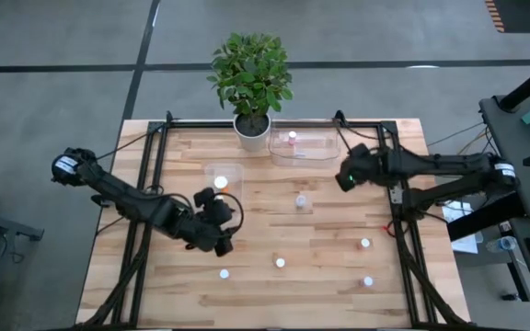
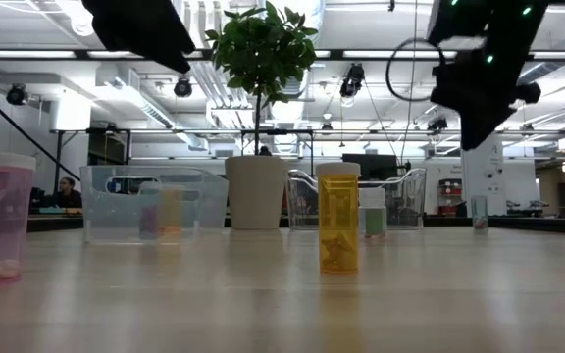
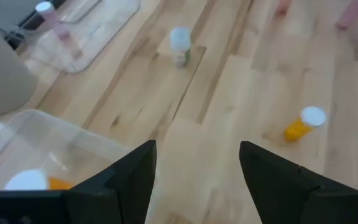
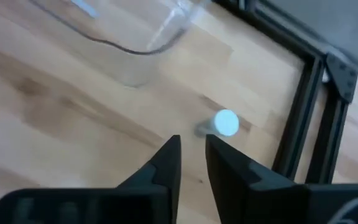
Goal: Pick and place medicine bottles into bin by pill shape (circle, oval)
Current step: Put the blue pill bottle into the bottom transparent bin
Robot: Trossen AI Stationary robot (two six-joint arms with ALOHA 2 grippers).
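The left gripper is hovering over the wooden surface, just near of the small clear bin at left centre, with its fingers half open and nothing between them. That bin is holding two white-capped bottles, one orange and one pinkish. The right gripper is hanging at the right end of the large clear bin, which is sitting at the far edge beside the plant pot; its fingers are nearly closed and gripping nothing. Inside the large bin a pinkish bottle is standing. The other medicine bottles are standing loose on the surface: one at the centre, two toward the near edge, and three at the right.
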